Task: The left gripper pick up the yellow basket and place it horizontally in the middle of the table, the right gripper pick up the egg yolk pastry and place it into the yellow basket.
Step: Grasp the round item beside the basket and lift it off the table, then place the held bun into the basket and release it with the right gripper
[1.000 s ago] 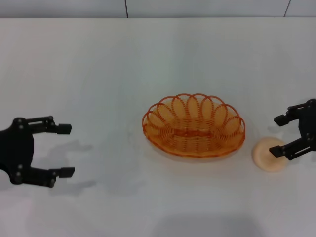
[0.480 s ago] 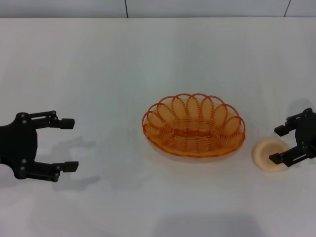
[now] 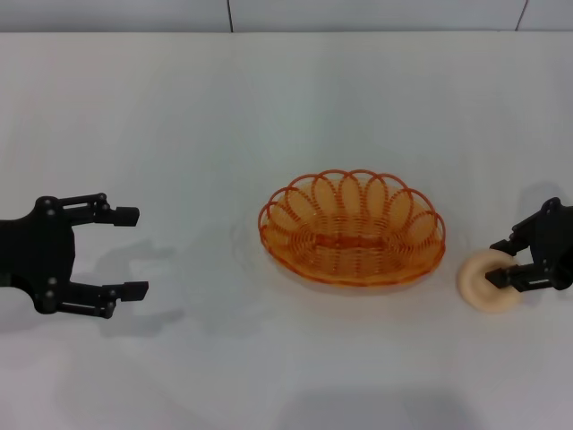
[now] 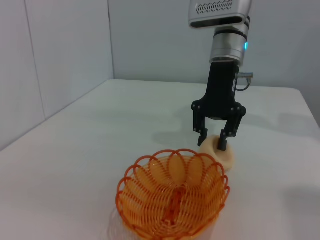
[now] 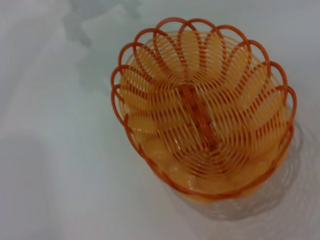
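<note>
The yellow basket point(image 3: 351, 228) lies empty with its long side across the middle of the white table point(image 3: 179, 116). It also shows in the left wrist view point(image 4: 172, 197) and the right wrist view point(image 5: 202, 115). The egg yolk pastry point(image 3: 479, 291) sits on the table just right of the basket, also in the left wrist view point(image 4: 226, 159). My right gripper point(image 3: 498, 262) is closing and low over the pastry, its fingers pointing down and overlapping it, as the left wrist view point(image 4: 212, 143) shows. My left gripper point(image 3: 132, 253) is open and empty at the far left, well clear of the basket.
A grey wall runs behind the table's far edge point(image 3: 286, 32). The right arm's shadow falls on the table beside the pastry.
My right gripper has come down and closer over the pastry. My left gripper has drifted slightly to the right, staying open. The basket and pastry have not moved.
</note>
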Robot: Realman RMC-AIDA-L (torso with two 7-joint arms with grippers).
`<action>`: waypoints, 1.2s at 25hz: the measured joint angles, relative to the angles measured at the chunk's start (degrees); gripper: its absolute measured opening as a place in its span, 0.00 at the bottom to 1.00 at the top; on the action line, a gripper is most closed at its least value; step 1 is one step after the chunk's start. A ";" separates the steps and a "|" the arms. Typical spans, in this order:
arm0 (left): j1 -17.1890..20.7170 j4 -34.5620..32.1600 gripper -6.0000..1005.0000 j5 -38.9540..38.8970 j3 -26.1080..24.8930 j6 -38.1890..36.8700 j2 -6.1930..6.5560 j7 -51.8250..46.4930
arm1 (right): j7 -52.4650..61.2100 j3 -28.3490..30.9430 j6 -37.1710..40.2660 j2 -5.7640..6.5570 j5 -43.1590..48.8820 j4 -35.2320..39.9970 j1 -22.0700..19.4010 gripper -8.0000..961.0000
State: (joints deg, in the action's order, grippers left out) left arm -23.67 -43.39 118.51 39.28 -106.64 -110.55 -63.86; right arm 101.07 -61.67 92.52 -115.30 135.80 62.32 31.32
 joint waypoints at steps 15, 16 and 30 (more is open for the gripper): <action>0.05 -0.03 0.88 -0.10 0.00 -0.47 -0.01 0.45 | -0.12 0.70 1.03 0.34 -0.65 1.24 0.01 0.14; 0.07 -0.03 0.88 -0.07 0.00 -0.47 -0.01 0.45 | 0.02 4.55 4.64 0.79 -0.97 4.71 -0.01 0.13; -0.44 -0.03 0.88 -0.43 0.01 -0.22 -0.17 0.08 | 0.08 9.37 8.50 -0.07 -15.42 6.71 1.35 0.11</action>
State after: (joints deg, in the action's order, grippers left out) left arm -24.10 -43.42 118.08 39.29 -106.86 -110.72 -63.78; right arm 101.15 -52.30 101.02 -115.37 120.38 69.03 32.67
